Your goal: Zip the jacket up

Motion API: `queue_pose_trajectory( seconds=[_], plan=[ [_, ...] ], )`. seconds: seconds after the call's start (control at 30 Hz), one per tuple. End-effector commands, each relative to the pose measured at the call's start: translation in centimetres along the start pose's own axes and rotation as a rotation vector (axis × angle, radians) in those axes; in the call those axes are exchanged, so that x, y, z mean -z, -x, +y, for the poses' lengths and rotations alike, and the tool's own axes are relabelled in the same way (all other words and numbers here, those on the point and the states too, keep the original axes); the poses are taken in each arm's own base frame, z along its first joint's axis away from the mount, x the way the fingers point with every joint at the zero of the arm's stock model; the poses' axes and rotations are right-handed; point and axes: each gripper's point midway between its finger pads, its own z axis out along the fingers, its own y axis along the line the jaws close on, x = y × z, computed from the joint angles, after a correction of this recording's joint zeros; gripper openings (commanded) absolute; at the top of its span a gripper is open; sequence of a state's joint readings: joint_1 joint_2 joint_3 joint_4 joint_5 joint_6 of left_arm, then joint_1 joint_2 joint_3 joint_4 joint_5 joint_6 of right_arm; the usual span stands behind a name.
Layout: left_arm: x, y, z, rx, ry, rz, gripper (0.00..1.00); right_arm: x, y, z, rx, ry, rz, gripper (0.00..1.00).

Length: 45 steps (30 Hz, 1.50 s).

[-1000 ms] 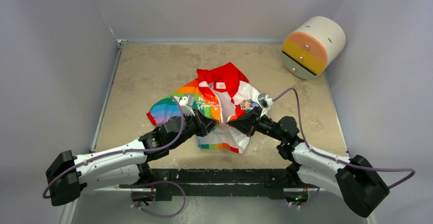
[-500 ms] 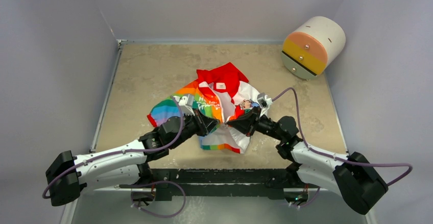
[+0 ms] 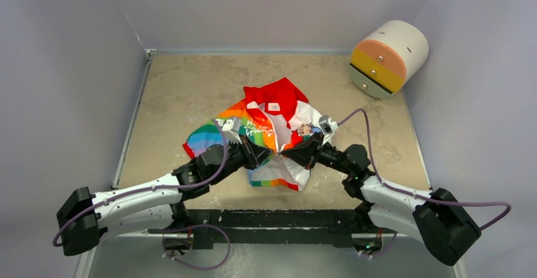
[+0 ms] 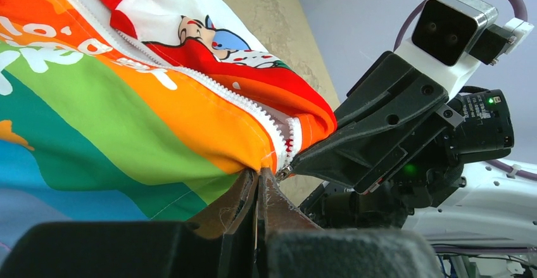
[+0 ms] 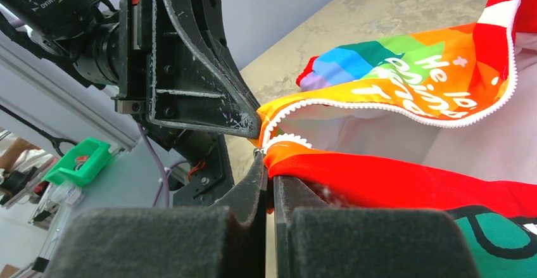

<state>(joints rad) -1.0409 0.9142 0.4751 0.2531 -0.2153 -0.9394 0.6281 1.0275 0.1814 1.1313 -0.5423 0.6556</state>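
Observation:
The jacket lies bunched mid-table, red hood at the far side, rainbow panel to the left. Its front is open and the white zipper teeth run down both edges towards the hem. My left gripper is shut on the orange-and-green front edge at the bottom of the zipper. My right gripper is shut on the red-orange opposite edge, right beside a small metal zipper piece. From above, the left gripper and the right gripper meet tip to tip over the jacket's near half.
A white cylinder with orange and yellow bands leans at the back right corner. Grey walls close in the tan table on three sides. A black rail runs along the near edge between the arm bases.
The right arm's elbow has shifted slightly; both grippers stay shut at the same spot on the jacket's hem.

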Motion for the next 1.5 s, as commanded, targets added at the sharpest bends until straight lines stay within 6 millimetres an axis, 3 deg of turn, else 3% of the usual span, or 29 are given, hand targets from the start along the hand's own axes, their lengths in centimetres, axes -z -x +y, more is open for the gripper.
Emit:
queue_pose_trajectory(
  seconds=[0.0, 0.83, 1.17, 1.47],
  plan=[
    [0.0, 0.6, -1.7, 0.003, -0.083, -0.022, 0.0, -0.6, 2.8, 1.9, 0.052, 0.068, -0.082, 0.0],
    [-0.4, -1.3, -1.8, -0.098, -0.105, 0.075, 0.0, -1.2, 3.2, 1.3, 0.034, 0.019, -0.069, 0.0],
    [0.0, -1.0, -1.2, -0.185, -0.064, 0.097, 0.0, -1.4, 2.3, 1.1, 0.057, 0.008, 0.032, 0.0],
    [0.2, -1.5, -1.3, -0.244, -0.073, 0.142, 0.0, -0.5, 0.6, 0.9, 0.058, -0.025, 0.134, 0.0]
  ],
)
